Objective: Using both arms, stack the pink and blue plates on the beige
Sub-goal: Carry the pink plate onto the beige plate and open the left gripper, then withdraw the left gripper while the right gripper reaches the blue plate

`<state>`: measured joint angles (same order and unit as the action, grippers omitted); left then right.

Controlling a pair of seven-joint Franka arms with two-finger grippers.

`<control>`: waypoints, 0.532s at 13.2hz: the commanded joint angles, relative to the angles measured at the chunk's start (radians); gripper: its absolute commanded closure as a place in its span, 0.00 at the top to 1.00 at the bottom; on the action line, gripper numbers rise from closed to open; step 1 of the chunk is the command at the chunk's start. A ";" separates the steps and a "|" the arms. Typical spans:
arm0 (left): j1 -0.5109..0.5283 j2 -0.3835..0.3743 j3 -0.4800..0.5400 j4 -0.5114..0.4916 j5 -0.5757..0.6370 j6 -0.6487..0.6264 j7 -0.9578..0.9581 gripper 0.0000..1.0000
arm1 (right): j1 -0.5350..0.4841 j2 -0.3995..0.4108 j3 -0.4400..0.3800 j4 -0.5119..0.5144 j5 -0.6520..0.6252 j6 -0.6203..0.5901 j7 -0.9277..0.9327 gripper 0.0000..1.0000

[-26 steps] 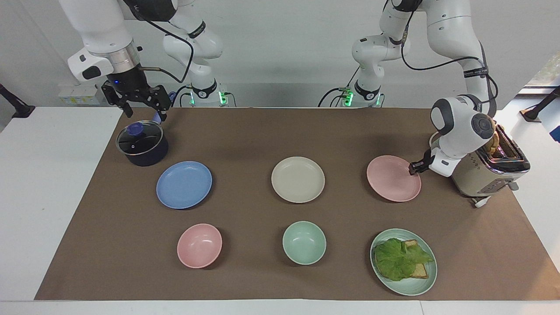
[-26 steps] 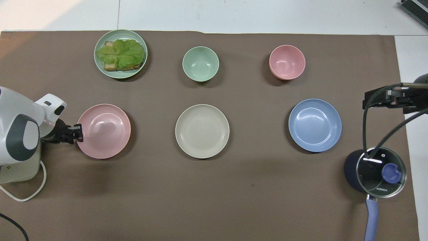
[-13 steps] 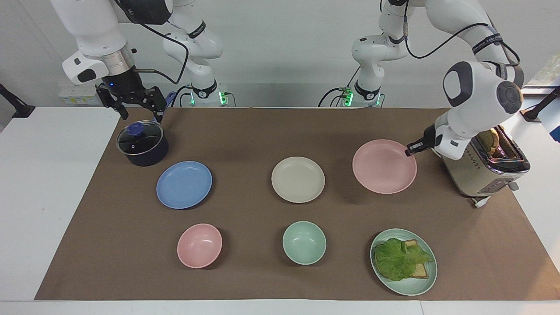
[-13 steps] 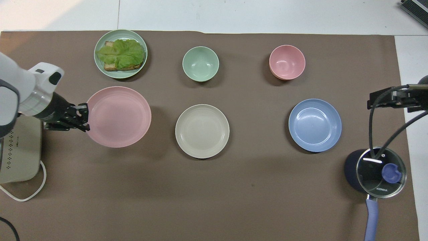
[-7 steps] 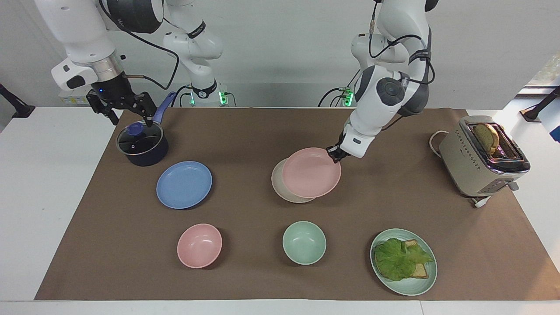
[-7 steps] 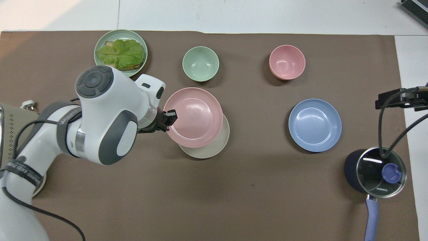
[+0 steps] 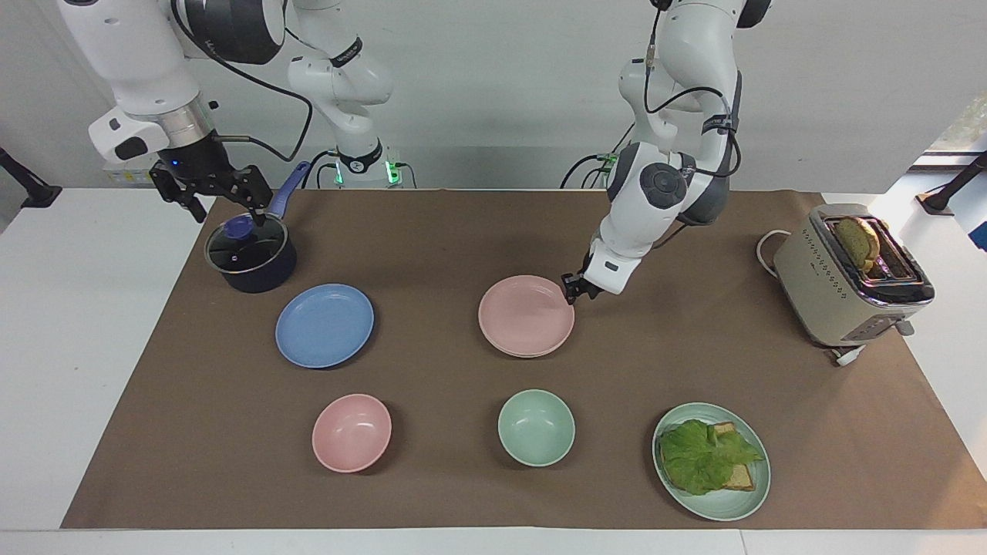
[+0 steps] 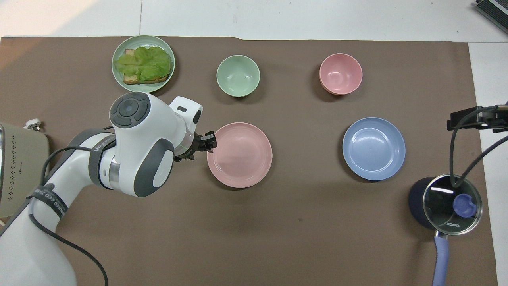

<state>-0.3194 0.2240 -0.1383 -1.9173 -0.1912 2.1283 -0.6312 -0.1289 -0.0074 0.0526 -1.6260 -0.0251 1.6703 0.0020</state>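
A brown mat covers the white counter. At the centre of the frame the pink plate lies stacked on the beige plate, of which only a thin edge shows. The left gripper sits at the pink plate's rim; whether its fingers are parted or gripping I cannot tell. The blue plate lies at centre left. The right gripper hangs with fingers spread, empty, over the lidded pot at upper left.

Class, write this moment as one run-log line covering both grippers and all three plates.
left gripper: at pink plate's rim | pink plate: on beige plate | blue plate: unstacked | right gripper: open over pot
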 commanded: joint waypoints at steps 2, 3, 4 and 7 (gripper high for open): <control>0.127 -0.031 0.022 0.041 0.117 -0.034 0.098 1.00 | -0.079 -0.019 0.006 -0.139 0.059 0.144 -0.126 1.00; 0.179 -0.035 0.022 0.066 0.124 -0.066 0.195 1.00 | -0.104 -0.013 0.006 -0.187 0.092 0.208 -0.178 1.00; 0.230 -0.047 0.023 0.086 0.125 -0.097 0.313 1.00 | -0.124 0.001 0.006 -0.225 0.109 0.260 -0.215 1.00; 0.379 -0.110 0.023 0.128 0.157 -0.186 0.517 1.00 | -0.159 0.050 0.006 -0.302 0.194 0.383 -0.308 1.00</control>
<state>-0.0116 0.1689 -0.1028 -1.8086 -0.0679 2.0127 -0.2084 -0.2624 0.0314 0.0501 -1.8735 0.1102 1.9849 -0.2366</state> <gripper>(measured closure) 0.000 0.000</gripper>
